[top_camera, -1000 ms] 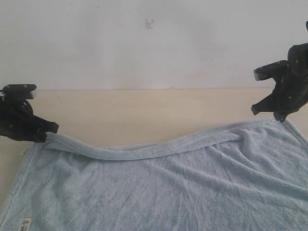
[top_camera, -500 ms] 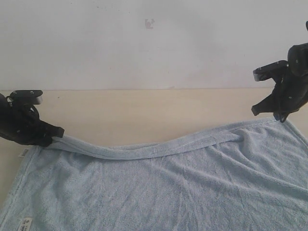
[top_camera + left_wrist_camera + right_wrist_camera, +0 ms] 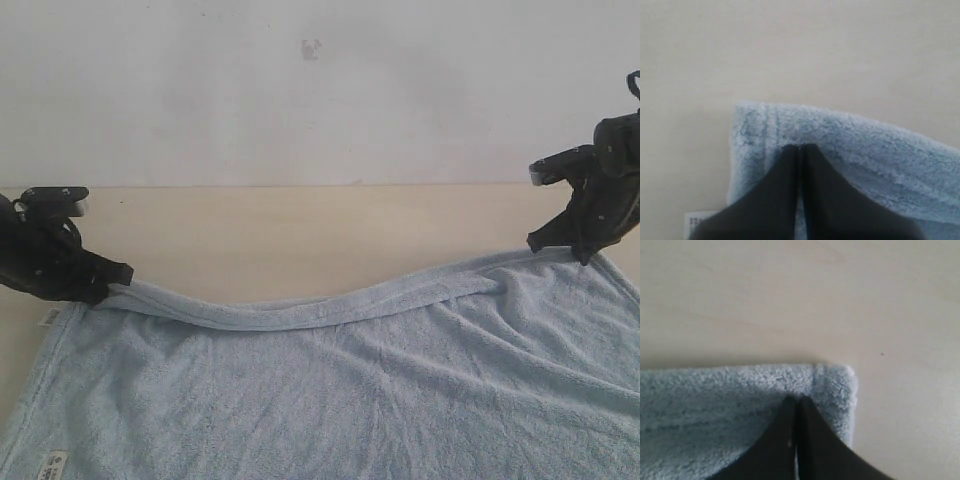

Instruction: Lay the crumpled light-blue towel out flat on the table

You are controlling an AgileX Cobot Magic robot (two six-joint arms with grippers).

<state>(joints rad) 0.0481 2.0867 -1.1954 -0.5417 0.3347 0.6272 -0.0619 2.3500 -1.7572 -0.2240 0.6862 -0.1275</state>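
On my exterior feed the large, pale light-blue fluffy terry towel (image 3: 350, 400) lies mostly opened out on the broad, pale beige wood-look counter (image 3: 300, 225), and its near part runs off the bottom of the view. The far hem is rolled into a long ridge that sags between the two far corners.

My left pincer (image 3: 118, 278) is clamped on the far left corner, low by the counter. On the left wrist feed its two black fingers (image 3: 775, 200) are pressed together on the cloth just inside the stitched hem.

My right pincer (image 3: 580, 252) grips the far right corner. The right wrist feed shows it closed tight on the cloth beside that corner's hem.

A small white printed label (image 3: 52, 465) sits by the left edge, at the bottom left of the view. A plain white wall (image 3: 300, 90) stands behind the counter.
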